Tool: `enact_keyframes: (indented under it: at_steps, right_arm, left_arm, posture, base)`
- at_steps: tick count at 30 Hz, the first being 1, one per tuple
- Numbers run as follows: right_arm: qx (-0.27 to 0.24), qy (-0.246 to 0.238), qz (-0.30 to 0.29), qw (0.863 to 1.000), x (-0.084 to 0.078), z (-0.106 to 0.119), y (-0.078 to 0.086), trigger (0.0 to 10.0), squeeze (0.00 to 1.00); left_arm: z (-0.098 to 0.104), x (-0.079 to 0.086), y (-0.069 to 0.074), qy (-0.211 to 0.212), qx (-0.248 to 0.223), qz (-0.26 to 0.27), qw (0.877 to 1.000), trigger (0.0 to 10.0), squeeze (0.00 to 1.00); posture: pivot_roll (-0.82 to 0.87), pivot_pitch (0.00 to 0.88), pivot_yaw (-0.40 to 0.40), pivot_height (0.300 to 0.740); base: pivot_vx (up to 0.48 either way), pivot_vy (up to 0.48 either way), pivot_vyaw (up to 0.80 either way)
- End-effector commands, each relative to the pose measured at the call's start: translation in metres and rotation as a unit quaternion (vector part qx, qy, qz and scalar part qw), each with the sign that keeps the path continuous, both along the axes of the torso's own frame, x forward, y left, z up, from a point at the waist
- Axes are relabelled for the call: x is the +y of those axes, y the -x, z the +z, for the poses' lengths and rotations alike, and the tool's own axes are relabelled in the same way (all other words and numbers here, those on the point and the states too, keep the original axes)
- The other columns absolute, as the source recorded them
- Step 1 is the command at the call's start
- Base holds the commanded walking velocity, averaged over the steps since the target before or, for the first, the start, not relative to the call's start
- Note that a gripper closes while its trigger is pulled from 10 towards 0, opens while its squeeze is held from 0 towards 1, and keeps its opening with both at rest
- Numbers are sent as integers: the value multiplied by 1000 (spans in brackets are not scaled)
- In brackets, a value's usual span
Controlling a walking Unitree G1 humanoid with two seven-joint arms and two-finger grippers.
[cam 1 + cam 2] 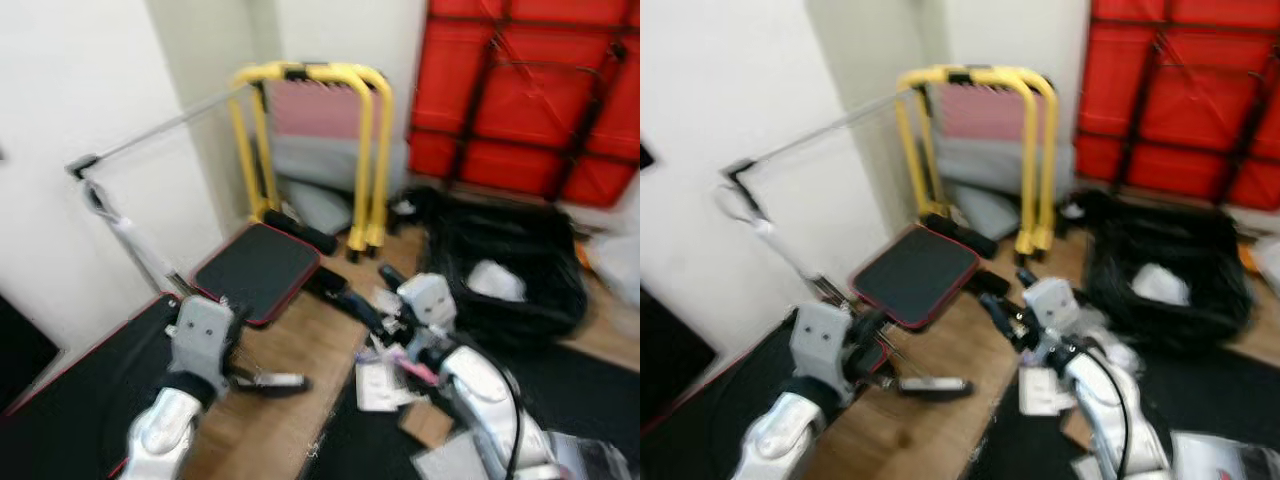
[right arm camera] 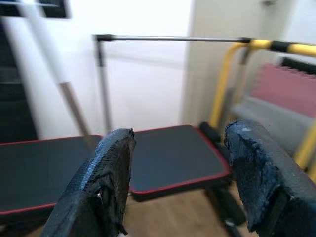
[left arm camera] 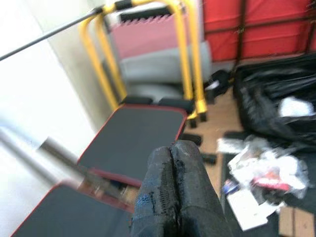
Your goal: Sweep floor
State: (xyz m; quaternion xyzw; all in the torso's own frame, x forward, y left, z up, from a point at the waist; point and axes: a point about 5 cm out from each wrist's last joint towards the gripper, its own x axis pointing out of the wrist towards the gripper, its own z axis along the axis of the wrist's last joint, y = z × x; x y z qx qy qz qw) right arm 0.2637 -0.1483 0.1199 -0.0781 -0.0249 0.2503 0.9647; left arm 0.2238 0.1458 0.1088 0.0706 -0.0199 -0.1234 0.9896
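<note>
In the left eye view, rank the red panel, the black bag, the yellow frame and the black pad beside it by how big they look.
1. red panel, cut off by the edge
2. black bag and yellow frame: too alike to rank
3. black pad

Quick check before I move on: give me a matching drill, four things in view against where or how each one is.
Things:
1. left gripper
2. right gripper
3. yellow tubular metal frame
4. crumpled black plastic bag

States or places:
a. fingers spread apart
b. lying on the wooden floor below the red panel
c. fingers pressed together
d. standing in the corner against the white wall

Pairs: 1-c, 2-a, 3-d, 4-b
</note>
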Motion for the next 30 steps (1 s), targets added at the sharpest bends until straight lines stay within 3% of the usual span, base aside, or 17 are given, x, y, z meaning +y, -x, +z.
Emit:
enact_keyframes:
  at_steps: [1, 21, 30]
  right_arm:
    - [5, 4, 8, 1000, 3, -1, 1, 10000, 0]
    - [3, 29, 35, 999, 8, 4, -2, 10000, 0]
    - [7, 30, 37, 999, 10, 6, -5, 10000, 0]
  left_arm:
    - [1, 5, -1, -6, 1, 31, 1000, 10000, 0]
    - [0, 12, -6, 29, 23, 60, 998, 10000, 0]
    - [-1, 11, -8, 39, 29, 60, 997, 10000, 0]
  posture:
    - [-24, 0, 33, 740]
    - [-28, 0, 29, 740]
    - [-43, 0, -28, 740]
  base:
    - [0, 0, 800]
    - [0, 0, 800]
    - [0, 0, 800]
